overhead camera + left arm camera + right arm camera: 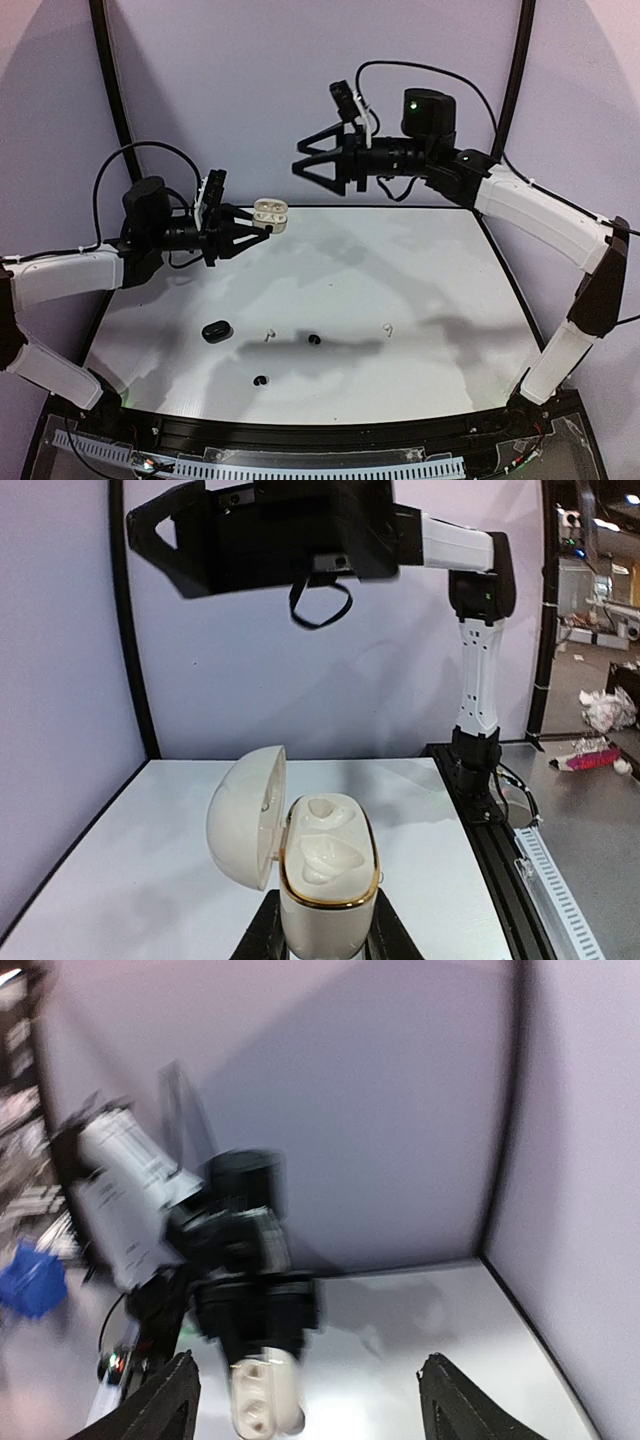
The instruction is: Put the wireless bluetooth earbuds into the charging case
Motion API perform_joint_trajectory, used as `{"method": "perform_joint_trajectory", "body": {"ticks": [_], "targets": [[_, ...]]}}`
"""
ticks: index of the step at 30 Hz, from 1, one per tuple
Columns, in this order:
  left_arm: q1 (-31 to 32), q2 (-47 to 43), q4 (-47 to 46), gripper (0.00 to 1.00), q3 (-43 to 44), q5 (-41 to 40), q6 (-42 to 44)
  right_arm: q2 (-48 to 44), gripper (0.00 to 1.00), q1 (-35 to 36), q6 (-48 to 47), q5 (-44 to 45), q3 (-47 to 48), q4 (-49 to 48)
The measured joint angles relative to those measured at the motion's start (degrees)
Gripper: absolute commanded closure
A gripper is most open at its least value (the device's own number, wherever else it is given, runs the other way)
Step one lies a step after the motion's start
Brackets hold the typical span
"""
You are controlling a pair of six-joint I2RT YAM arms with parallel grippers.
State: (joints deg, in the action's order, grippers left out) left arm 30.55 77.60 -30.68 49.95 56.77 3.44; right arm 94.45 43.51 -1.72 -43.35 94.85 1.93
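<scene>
White charging case (pixel 325 870), lid open, is clamped in left gripper (pixel 258 224). Right gripper (pixel 304 162) hangs wide open, empty. Earbuds (pixel 314 340) lie scattered on table (pixel 430 300), well below both grippers.

A cream oval charging case with a gold rim (pixel 320 890) stands upright at the bottom centre of the left wrist view. It is pinched at its base between the left arm's black fingers (pixel 262 935). Its domed lid (pixel 245 815) hangs open to the left, showing two moulded sockets.

In the top view, low on the white worktop (pixel 420 260), four tiny earbuds lie apart:
- first white stemmed earbud (pixel 267 336), left of centre
- second white stemmed earbud (pixel 387 328), right of centre
- first black roundish earbud (pixel 314 340), between the two white ones
- second black roundish earbud (pixel 261 380), lowest
</scene>
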Motion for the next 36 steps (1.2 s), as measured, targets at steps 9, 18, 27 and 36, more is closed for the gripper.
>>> {"method": "perform_joint_trajectory", "body": {"ticks": [9, 18, 27, 36], "targets": [[2.2, 0.1, -16.1, 0.99, -12.8, -10.0, -2.9, -1.0, 0.33, -12.4, 24.9, 27.6, -1.3, 25.5], [10.0, -0.2, -31.6, 0.99, -25.9, -20.4, 1.4, 3.7, 0.38, -9.9, 39.7, 38.1, -12.0, 47.4], [13.3, -0.1, -41.9, 0.99, -31.1, -25.2, 6.1, 12.9, 0.38, -6.2, 46.8, 40.2, -13.8, 52.8], [14.0, 1.1, -43.8, 0.99, -31.7, -27.4, 6.7, 16.8, 0.52, -5.8, 47.6, 39.3, -15.8, 52.7]]}}
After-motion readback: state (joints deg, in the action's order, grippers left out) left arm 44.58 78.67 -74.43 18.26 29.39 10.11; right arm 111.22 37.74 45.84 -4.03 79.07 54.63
